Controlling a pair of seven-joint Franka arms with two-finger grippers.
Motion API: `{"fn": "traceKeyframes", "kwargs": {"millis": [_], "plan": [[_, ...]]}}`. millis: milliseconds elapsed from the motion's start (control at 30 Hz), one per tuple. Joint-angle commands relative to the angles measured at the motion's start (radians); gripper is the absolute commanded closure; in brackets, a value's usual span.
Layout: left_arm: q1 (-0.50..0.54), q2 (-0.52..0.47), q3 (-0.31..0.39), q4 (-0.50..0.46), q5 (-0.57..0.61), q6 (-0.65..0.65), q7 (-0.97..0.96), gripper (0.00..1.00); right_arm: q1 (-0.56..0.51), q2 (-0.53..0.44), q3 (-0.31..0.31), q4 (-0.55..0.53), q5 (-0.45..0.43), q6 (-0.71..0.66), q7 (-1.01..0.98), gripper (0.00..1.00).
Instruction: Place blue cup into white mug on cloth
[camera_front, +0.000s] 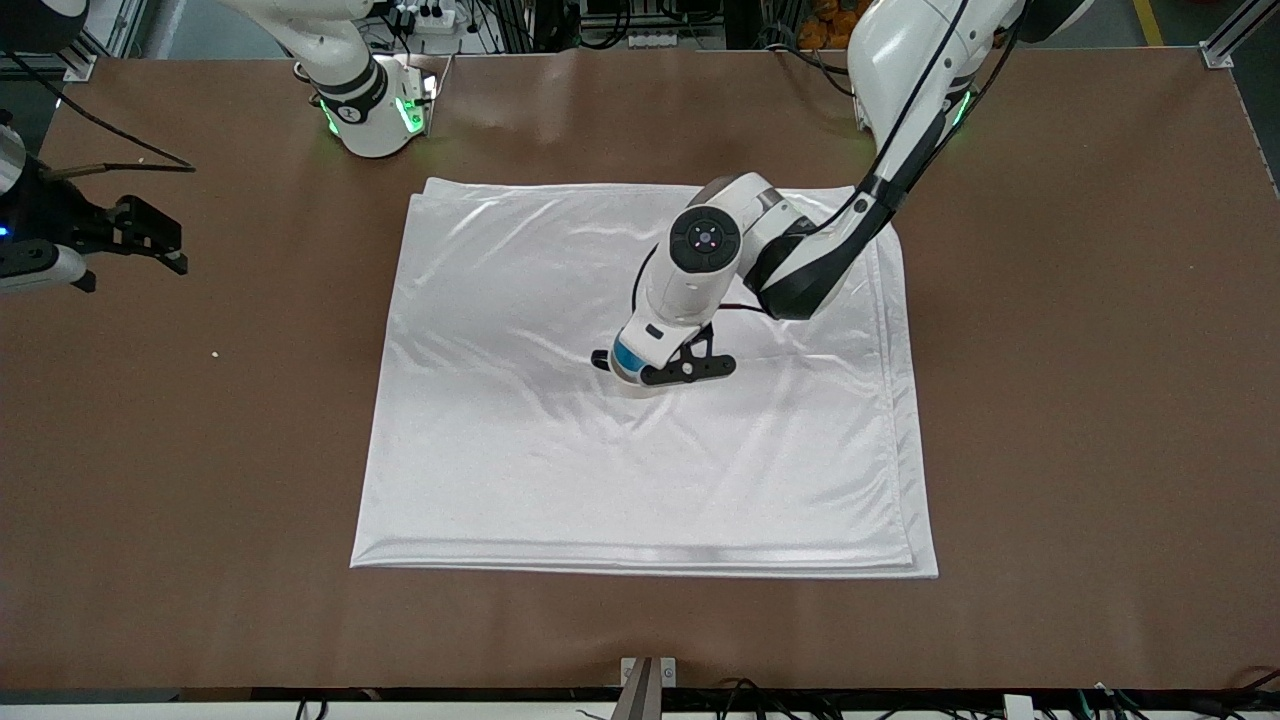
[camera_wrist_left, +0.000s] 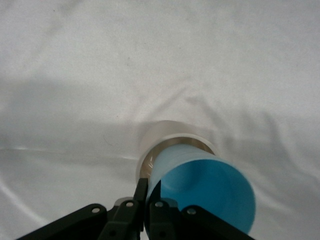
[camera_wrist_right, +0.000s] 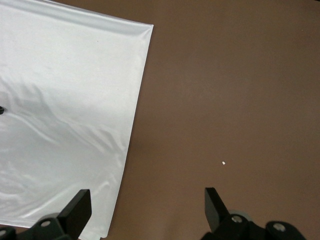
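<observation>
The white cloth (camera_front: 640, 450) lies spread on the brown table. The white mug (camera_front: 645, 388) stands near its middle, and its rim shows in the left wrist view (camera_wrist_left: 167, 134). My left gripper (camera_front: 632, 368) is low over the mug, shut on the rim of the blue cup (camera_front: 627, 355). In the left wrist view the blue cup (camera_wrist_left: 205, 190) is tilted, with its lower part inside the mug's mouth, and my left gripper (camera_wrist_left: 148, 200) pinches its wall. My right gripper (camera_front: 150, 240) is open and empty over bare table at the right arm's end, and waits.
The right wrist view shows the right gripper (camera_wrist_right: 145, 210) over the table beside the cloth's edge (camera_wrist_right: 65, 100). A small white speck (camera_front: 214, 354) lies on the table there. The arms' bases stand along the table's back edge.
</observation>
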Motion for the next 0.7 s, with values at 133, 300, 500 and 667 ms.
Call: {"fn": "traceKeyframes", "kwargs": {"millis": [133, 300, 500, 667], "plan": [[-0.032, 0.035, 0.016, 0.026, -0.007, 0.003, -0.026, 1.00, 0.051, -0.009, -0.062, -0.001, -0.005, 0.001, 0.020, 0.00], [-0.030, 0.038, 0.016, 0.026, -0.004, 0.003, -0.020, 1.00, 0.046, -0.001, -0.062, -0.001, -0.005, 0.001, 0.025, 0.00], [-0.029, 0.038, 0.018, 0.026, 0.004, 0.003, -0.003, 0.07, 0.043, -0.001, -0.062, 0.004, -0.005, 0.002, 0.025, 0.00], [-0.030, 0.032, 0.018, 0.026, 0.004, 0.001, -0.002, 0.00, 0.042, 0.008, -0.062, 0.007, -0.005, 0.004, 0.025, 0.00]]}}
